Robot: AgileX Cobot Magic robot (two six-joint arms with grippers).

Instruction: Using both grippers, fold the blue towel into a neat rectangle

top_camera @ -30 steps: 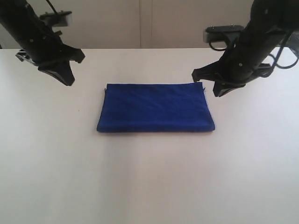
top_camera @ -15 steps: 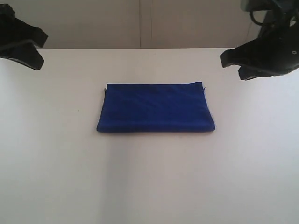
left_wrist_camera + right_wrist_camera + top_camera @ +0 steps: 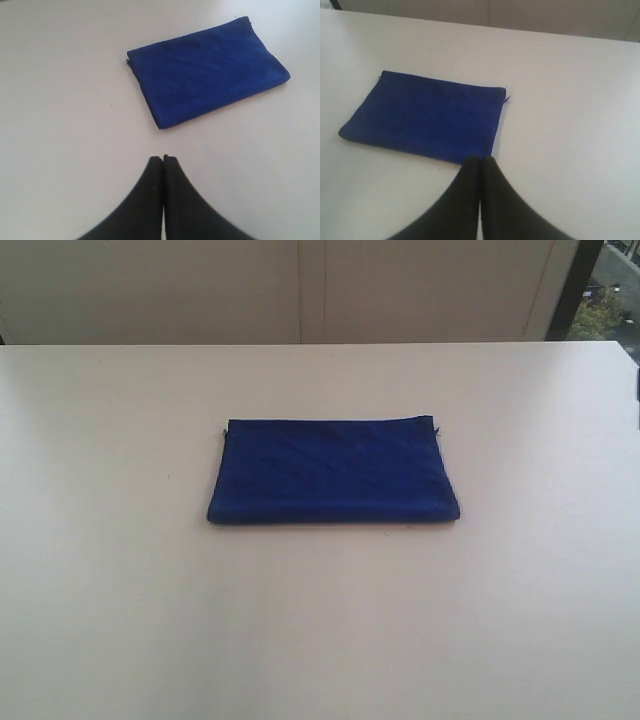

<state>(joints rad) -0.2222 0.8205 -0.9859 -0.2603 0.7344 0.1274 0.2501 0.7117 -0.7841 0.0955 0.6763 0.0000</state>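
**Count.** One blue towel. Two grippers, each seen from its own wrist camera: my left gripper and my right gripper.

**End effector state.** The left gripper's two black fingers are pressed flat together and hold nothing. The right gripper's fingers are likewise pressed together and hold nothing.

**Task item location.** The towel lies folded into a flat rectangle at the middle of the table, with its long edges running across the exterior view. The edges are straight. One loose thread sticks out at the far right corner. In the left wrist view the towel lies well ahead of my fingertips, with bare table between. In the right wrist view my fingertips line up with the towel's near edge; how high they stand over it I cannot tell.

**Surface and room.** The table is plain white and matt. Behind it stands a pale wall with several vertical seams. One window strip at the upper right shows greenery outside.

**Other items.** One small dark speck marks the table left of the towel, apart from it. Nothing rests on the towel.
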